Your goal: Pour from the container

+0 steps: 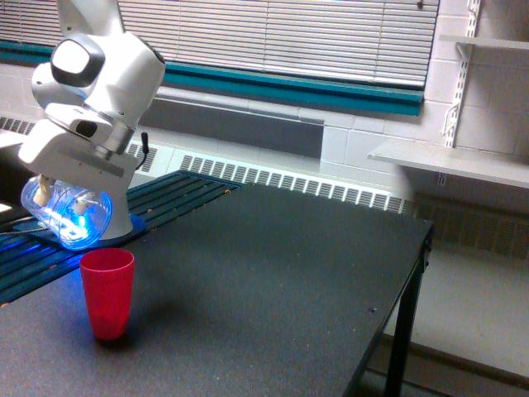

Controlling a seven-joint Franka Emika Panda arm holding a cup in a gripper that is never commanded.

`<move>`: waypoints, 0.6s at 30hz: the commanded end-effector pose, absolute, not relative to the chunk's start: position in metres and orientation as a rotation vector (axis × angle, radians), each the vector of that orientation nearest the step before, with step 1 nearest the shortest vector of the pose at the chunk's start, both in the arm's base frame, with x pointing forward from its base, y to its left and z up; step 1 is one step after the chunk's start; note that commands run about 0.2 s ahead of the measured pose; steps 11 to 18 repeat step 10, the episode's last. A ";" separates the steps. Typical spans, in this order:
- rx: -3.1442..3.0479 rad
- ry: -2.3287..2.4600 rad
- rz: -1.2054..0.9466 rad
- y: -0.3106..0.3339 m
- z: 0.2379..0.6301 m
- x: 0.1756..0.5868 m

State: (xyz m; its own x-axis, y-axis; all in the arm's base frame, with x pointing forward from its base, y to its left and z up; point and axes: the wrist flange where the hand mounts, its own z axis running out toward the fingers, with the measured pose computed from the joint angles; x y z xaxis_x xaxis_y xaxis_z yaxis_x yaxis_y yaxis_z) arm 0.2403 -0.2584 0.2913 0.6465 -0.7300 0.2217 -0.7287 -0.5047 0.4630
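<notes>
Above red cup (107, 291), claw (59, 198) holds container (70, 215) tilted.

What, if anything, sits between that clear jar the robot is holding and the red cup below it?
Nothing visible. The clear rounded plastic jar hangs tilted in the hand, above the open red plastic cup, with only air between them.

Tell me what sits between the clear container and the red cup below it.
Nothing: in the exterior view a bare gap of air separates the tilted container, held in the gripper, from the red cup; no stream shows.
</notes>
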 end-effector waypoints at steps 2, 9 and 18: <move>2.357 -1.161 0.052 -0.260 0.303 0.247; 2.357 -1.168 0.092 -0.260 0.310 0.250; 2.357 -1.168 0.092 -0.260 0.310 0.250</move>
